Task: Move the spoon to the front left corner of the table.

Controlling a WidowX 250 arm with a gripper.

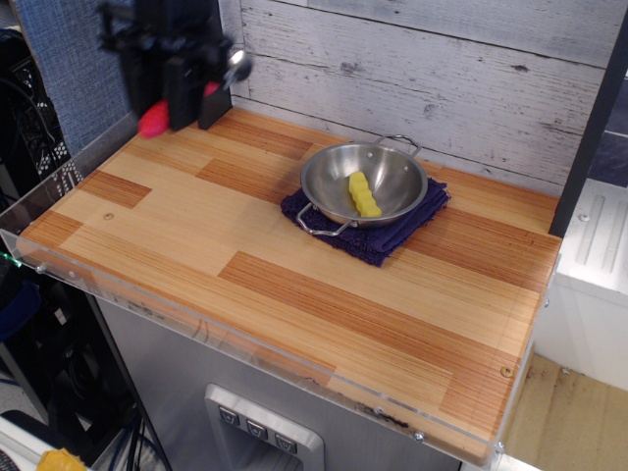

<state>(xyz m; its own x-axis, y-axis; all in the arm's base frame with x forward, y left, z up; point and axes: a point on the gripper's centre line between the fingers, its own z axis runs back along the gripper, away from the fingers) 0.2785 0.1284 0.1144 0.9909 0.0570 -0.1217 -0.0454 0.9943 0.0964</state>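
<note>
I see my tool (175,83) blurred above the table's (294,294) far left corner, clamped on the spoon (186,93); its red handle sticks out low to the left and its shiny bowl shows to the right, clear of the wood. A steel pan (365,182) with a yellow piece (364,194) sits on a purple cloth (392,231) near the far edge.
</note>
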